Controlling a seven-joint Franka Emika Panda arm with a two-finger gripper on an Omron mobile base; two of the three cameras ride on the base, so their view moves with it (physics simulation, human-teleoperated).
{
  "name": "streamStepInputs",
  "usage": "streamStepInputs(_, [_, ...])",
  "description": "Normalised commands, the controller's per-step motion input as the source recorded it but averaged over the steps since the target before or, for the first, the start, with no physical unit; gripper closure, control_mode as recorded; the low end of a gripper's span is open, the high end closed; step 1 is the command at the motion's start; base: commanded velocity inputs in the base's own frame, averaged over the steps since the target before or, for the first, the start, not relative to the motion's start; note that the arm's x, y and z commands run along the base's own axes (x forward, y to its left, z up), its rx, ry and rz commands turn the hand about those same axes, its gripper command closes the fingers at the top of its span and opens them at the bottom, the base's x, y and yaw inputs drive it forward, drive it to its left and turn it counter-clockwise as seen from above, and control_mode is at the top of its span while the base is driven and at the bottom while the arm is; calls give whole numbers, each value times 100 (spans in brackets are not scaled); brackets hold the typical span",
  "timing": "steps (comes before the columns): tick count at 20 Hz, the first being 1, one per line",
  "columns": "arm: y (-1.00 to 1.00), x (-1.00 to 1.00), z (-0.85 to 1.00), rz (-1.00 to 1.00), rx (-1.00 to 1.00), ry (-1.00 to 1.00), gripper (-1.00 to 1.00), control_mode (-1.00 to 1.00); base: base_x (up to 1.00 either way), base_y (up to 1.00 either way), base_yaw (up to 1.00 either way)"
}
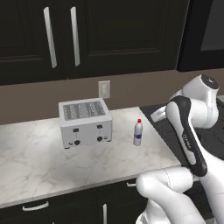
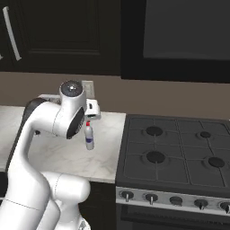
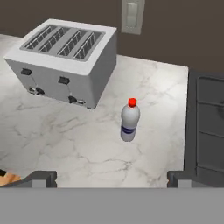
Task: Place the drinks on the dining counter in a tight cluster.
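step in hand: reaching for the small pale plastic bottle with a red cap and blue label band (image 3: 130, 120), judged from the hand camera looking down on it; this bottle is 1 of the drinks bound for the dining counter.
bottle place: upright on the white grey-veined marble worktop (image 1: 39, 153), centre of the hand view, right of centre in the left base view, between the silver 4-slot toaster (image 1: 85, 122) and the black gas hob (image 2: 175, 155); apart from both.
end effector: two-finger gripper (image 3: 111, 177) spread wide with nothing between the 2 dark tips, which show at the bottom of the hand view, well short of the bottle.
how to do it well: likely best to centre the tips on the bottle, come in level at the label band below the shoulder, and close square to the round body so it does not tip or spin.
clearance: toaster side wall stands near the bottle's left in the hand view; approach from the open front edge looks safer.
shapes: bottle slim, cylindrical, narrowing to the cap; toaster boxy with rounded corners.
textures: marble smooth and glossy; bottle probably slick and light.
wall: beige switch plate (image 1: 104, 89) above the toaster.
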Motion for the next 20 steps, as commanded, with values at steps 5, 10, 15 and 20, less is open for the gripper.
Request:
streamStepInputs(5, [-19,18,-26,37,1,-6,-100,-100,0,0,0])
streamStepInputs(10, [-23,25,-43,35,0,-9,-100,-100,0,0,0])
streamStepInputs(15, [-21,78,-20,40,8,-10,-100,-100,0,0,0])
streamStepInputs(20, [-6,62,-32,40,8,-9,-100,-100,0,0,0])
